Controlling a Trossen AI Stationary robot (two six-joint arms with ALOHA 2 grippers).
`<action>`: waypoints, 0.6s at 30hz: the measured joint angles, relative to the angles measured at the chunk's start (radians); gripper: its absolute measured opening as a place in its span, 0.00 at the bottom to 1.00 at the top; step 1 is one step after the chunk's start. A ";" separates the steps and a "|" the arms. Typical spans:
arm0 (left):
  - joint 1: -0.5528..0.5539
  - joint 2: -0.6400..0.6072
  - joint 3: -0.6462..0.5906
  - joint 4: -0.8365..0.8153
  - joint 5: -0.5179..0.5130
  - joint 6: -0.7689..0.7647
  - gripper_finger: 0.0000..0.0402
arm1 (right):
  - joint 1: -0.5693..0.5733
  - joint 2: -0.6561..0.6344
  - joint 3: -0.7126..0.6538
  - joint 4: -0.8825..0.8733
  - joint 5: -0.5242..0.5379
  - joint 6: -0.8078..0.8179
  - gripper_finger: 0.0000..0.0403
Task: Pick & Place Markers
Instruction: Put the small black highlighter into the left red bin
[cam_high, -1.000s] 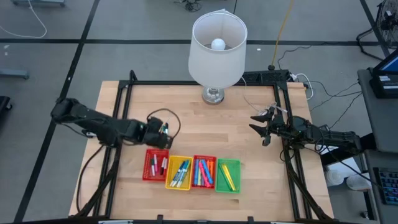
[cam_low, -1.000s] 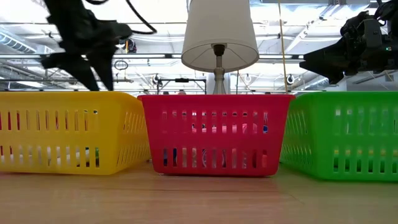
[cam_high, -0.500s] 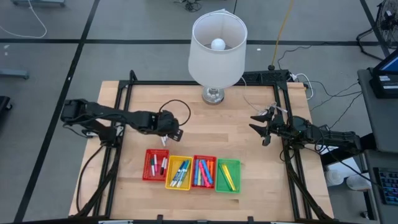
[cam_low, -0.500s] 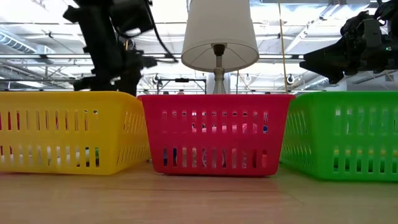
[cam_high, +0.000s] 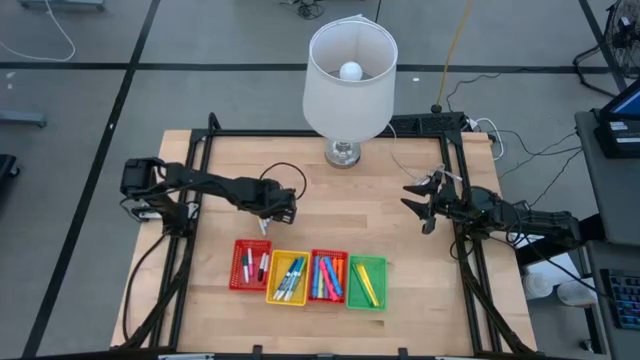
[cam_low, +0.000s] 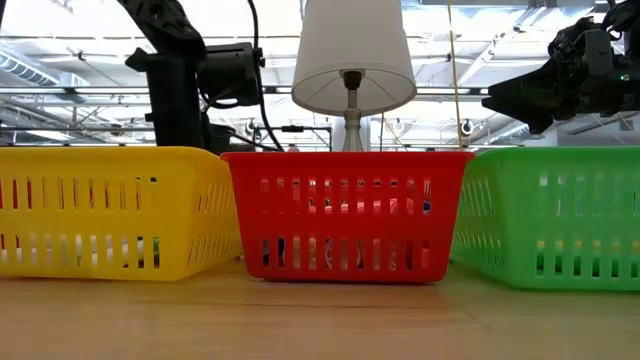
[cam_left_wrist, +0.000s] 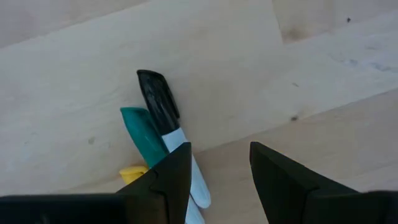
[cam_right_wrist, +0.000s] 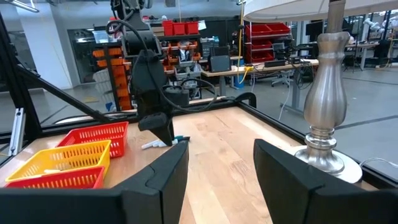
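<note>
Three loose markers lie flat on the wooden table: a white one with a black cap (cam_left_wrist: 160, 109), a teal one (cam_left_wrist: 142, 129) and a yellow one (cam_left_wrist: 132, 173). My left gripper (cam_left_wrist: 219, 167) points down just above them, open, with nothing between its fingers; the white marker runs below one finger's inner side. In the high view this gripper (cam_high: 268, 218) stands just beyond the left red tray (cam_high: 251, 265). Sorted markers lie in all the trays. My right gripper (cam_high: 420, 205) waits open at the table's right side, level.
Four mesh trays stand in a row near the front edge: red, yellow (cam_high: 288, 277), red (cam_high: 328, 275), green (cam_high: 366, 283). A white lamp (cam_high: 350, 70) stands at the far middle on its metal foot (cam_high: 342, 153). Black frame rails (cam_high: 195, 180) border the table.
My left gripper has swung toward the table's right edge and come down over the loose markers, tipping further downward. Its fingers have kept the same gap. The markers and trays have not moved.
</note>
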 joint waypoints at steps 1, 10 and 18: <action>0.002 0.003 0.000 -0.001 0.001 -0.002 0.41 | 0.000 0.000 0.000 0.000 0.000 0.000 0.42; 0.007 0.003 0.000 -0.097 0.002 -0.040 0.41 | 0.000 0.000 0.000 0.004 0.000 0.000 0.42; 0.007 0.003 0.000 -0.091 0.017 -0.048 0.41 | 0.000 0.000 0.000 0.005 0.000 0.000 0.42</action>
